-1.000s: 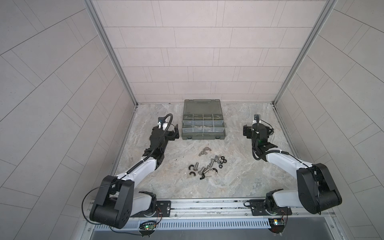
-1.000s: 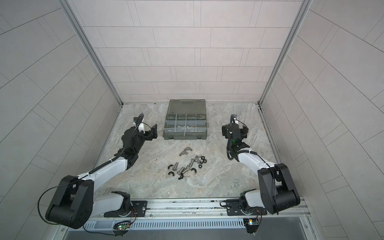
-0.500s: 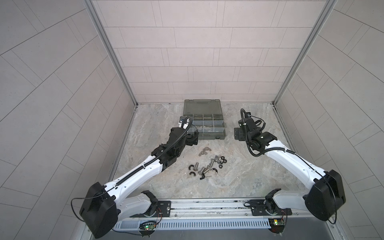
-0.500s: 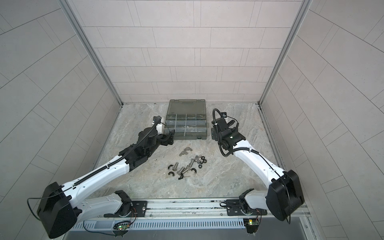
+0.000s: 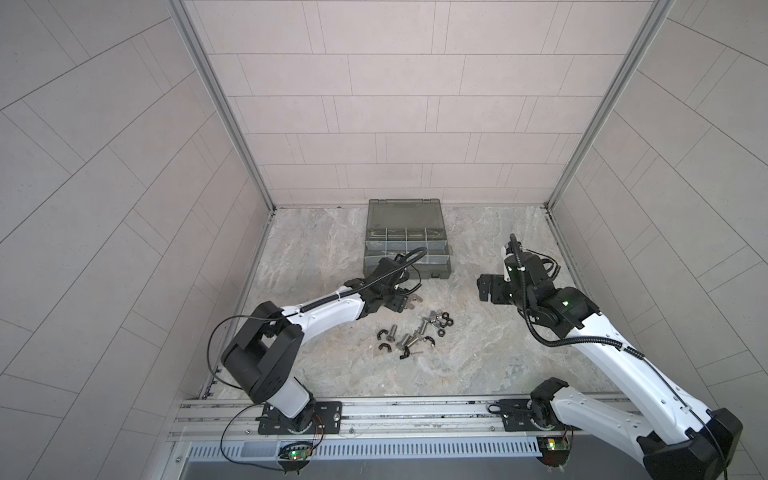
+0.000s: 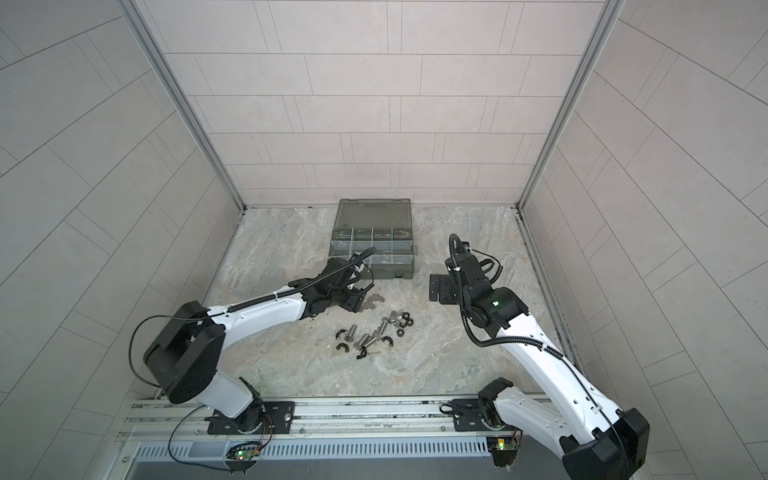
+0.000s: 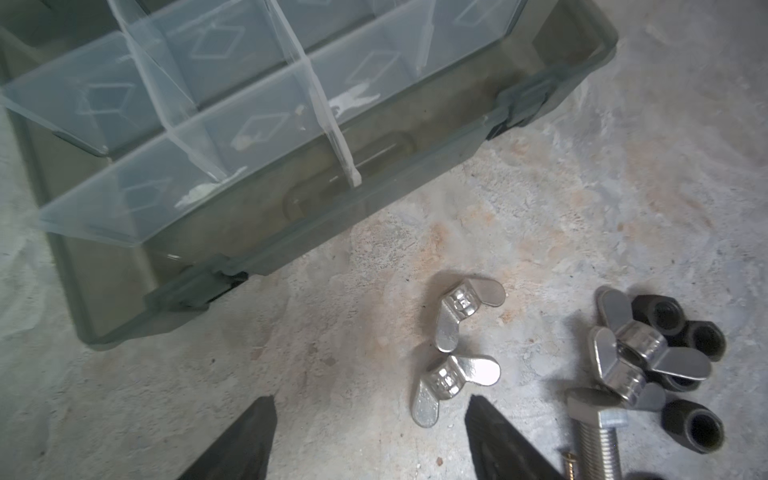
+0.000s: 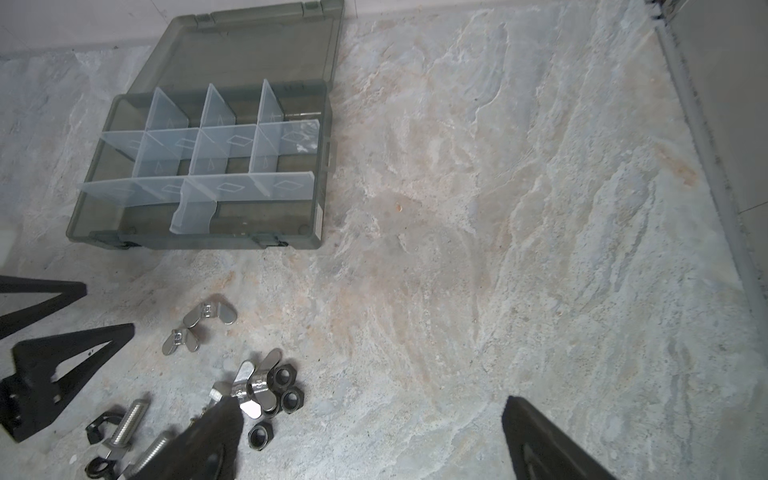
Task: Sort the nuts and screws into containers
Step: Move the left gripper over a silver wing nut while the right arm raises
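The open organiser case (image 5: pixel 432 272) (image 6: pixel 390 272) holds the containers (image 8: pixel 232 143), split by pale dividers. In front of it lie two silver wing nuts (image 7: pixel 469 307) (image 8: pixel 208 316), then a pile with black hex nuts (image 5: pixel 444 320) (image 6: pixel 401 322) (image 8: pixel 286 378) and silver screws (image 5: pixel 411 338) (image 6: pixel 365 340) (image 8: pixel 129 419). My left gripper (image 5: pixel 409 301) (image 6: pixel 361 303) (image 7: pixel 370 399) is open, low over the floor. One wing nut (image 7: pixel 453 382) lies between its fingers, close to one of them. My right gripper (image 5: pixel 484 286) (image 6: pixel 436 289) (image 8: pixel 370 403) hangs open over bare floor, right of the pile.
Small black hooked clips (image 5: pixel 384 336) (image 6: pixel 340 334) lie on the near left of the pile. Tiled walls close in the left, right and back of the stone floor. The metal rail (image 5: pixel 415 415) with both arm bases runs along the front.
My left gripper has come away from the case front, down and right to the two wing nuts. My right gripper has drawn a little nearer to the front, still open.
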Controlling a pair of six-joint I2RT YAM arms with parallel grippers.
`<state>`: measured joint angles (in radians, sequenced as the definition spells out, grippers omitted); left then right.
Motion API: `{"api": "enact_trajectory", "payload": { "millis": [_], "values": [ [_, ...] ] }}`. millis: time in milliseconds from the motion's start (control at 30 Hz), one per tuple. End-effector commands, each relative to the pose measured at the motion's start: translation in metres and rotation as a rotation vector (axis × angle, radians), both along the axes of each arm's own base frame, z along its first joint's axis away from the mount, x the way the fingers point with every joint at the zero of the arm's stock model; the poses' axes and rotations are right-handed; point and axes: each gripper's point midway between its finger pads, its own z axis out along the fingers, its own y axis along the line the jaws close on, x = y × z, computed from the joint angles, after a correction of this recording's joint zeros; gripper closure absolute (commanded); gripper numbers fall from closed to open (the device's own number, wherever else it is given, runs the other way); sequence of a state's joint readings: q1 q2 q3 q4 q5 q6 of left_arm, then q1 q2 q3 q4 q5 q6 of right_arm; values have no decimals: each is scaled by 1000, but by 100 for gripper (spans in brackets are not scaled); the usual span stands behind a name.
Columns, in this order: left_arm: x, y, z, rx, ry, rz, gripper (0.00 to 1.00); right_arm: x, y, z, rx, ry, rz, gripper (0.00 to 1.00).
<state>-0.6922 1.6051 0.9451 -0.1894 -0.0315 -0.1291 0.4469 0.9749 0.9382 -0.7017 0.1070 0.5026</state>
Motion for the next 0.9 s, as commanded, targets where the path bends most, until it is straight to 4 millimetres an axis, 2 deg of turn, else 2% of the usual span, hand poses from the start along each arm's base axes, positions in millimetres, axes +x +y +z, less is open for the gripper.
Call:
{"api": "enact_trajectory", "payload": {
  "millis": [0,333,600,767,867],
  "values": [
    [-8,-13,0,1,36,-68,24,-17,4,-11,41,56,25,1],
    [-6,-32,-12,11,17,-155,27,-17,15,-24,81,83,64,1],
    [5,-39,-25,72,37,-185,30,-15,18,-22,109,88,75,1],
    [13,-50,-28,71,41,-206,30,-23,18,-36,143,130,70,1],
    [15,-54,-34,82,62,-224,34,-26,14,-39,155,135,65,1]
  ]
}}
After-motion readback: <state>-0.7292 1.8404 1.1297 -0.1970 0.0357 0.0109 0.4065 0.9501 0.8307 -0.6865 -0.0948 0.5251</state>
